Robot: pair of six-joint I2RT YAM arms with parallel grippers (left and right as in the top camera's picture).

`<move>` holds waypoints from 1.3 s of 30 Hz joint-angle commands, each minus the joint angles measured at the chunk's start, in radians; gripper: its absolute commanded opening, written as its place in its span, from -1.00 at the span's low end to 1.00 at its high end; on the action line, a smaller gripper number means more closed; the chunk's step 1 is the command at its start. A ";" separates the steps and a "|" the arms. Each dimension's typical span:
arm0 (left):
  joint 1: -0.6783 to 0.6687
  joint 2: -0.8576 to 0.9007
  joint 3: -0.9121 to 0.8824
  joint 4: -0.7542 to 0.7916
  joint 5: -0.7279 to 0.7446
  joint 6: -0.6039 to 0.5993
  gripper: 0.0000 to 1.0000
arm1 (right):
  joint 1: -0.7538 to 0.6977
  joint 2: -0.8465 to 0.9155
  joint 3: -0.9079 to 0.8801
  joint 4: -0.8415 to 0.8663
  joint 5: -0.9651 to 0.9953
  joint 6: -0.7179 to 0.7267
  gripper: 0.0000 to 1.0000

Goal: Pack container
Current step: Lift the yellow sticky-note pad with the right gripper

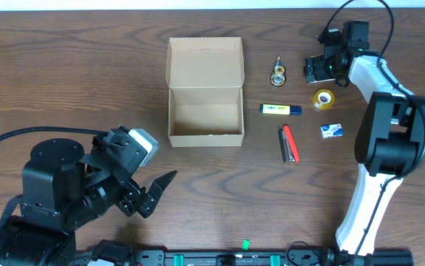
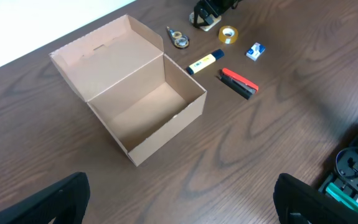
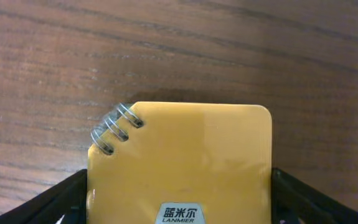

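The container (image 1: 205,138) is a tan cardboard box at the table's middle, open and empty, with its flap lid standing back; it also shows in the left wrist view (image 2: 166,135). My left gripper (image 1: 157,193) is open and empty, high over bare wood in front of the box (image 2: 182,205). My right gripper (image 1: 319,69) is at the far right back. Its fingers press both sides of a small yellow spiral-bound notepad (image 3: 182,162).
To the right of the box lie a yellow and blue highlighter (image 1: 281,109), a red and black stapler (image 1: 289,143), a tape roll (image 1: 323,98), a small blue and white box (image 1: 332,131) and a small brass item (image 1: 278,73).
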 commanded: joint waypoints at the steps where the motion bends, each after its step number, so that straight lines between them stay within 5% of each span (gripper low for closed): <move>1: 0.002 0.000 0.019 -0.001 0.014 0.006 0.91 | -0.002 0.032 0.017 -0.005 -0.008 0.021 0.59; 11: 0.002 0.000 0.019 -0.001 0.015 0.006 0.91 | -0.002 -0.010 0.018 -0.005 -0.008 0.048 0.25; 26: 0.002 0.000 0.019 -0.001 0.015 0.006 0.90 | 0.067 -0.308 0.019 -0.156 -0.008 0.066 0.23; 39: 0.002 0.000 0.019 -0.001 0.014 0.006 0.90 | 0.354 -0.485 0.019 -0.395 -0.009 0.185 0.21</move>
